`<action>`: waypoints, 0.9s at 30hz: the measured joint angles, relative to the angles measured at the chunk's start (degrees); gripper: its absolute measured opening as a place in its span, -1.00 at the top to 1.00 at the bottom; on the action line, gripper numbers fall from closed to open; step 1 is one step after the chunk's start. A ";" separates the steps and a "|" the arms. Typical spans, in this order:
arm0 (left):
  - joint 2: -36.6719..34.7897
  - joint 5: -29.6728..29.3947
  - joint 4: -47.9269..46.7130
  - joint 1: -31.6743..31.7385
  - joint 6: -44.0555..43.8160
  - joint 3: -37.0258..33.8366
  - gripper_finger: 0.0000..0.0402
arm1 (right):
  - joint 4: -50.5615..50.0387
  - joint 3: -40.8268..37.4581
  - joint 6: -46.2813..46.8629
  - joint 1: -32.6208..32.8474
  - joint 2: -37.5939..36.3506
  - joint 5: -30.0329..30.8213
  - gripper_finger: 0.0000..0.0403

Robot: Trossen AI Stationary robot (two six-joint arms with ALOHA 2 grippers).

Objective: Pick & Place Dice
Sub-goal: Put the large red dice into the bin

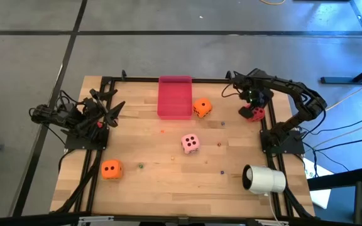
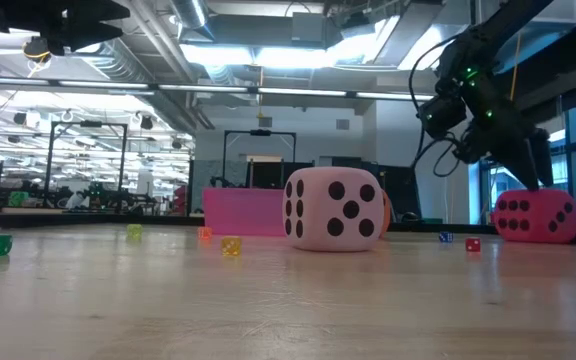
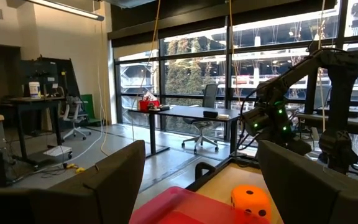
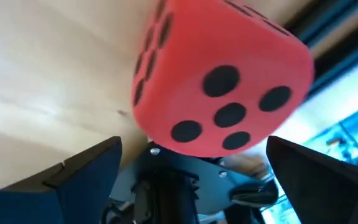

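The right gripper [image 1: 254, 108] is low over the soft red foam die with black pips [image 1: 255, 113], near the table's right edge; in the right wrist view its two dark fingers [image 4: 82, 171] stand spread wide on both sides of this die [image 4: 219, 87] and do not press it yet; the die rests on the pale wooden table top [image 1: 149, 182]. In my judgement the arm is ready to close on this die, so the pick is only beginning.

The flat pink-red rectangular plastic tray [image 1: 175, 97] lies at the far middle of the table, and no die is seen inside it; one orange foam die with dark pips [image 1: 202, 107] sits just beside its right side; the pale pink foam die [image 1: 190, 143] is in the middle of the table; the second orange die [image 1: 111, 169] is near the left front; so all four dice seem still to be placed.

The left gripper [image 1: 109, 114] waits at the left side, its fingers [image 3: 114, 180] held apart and empty. A white cylinder [image 1: 264, 179] lies at the right front.
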 joint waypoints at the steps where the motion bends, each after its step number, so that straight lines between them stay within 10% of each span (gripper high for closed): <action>1: 0.00 -0.01 0.00 0.00 0.00 0.00 -0.52 | 0.02 0.00 1.59 0.00 -0.02 0.71 -0.99; 27: 0.00 0.05 -0.04 -0.04 0.01 0.00 -0.52 | 7.99 -7.16 12.20 -1.50 -9.09 0.86 -0.99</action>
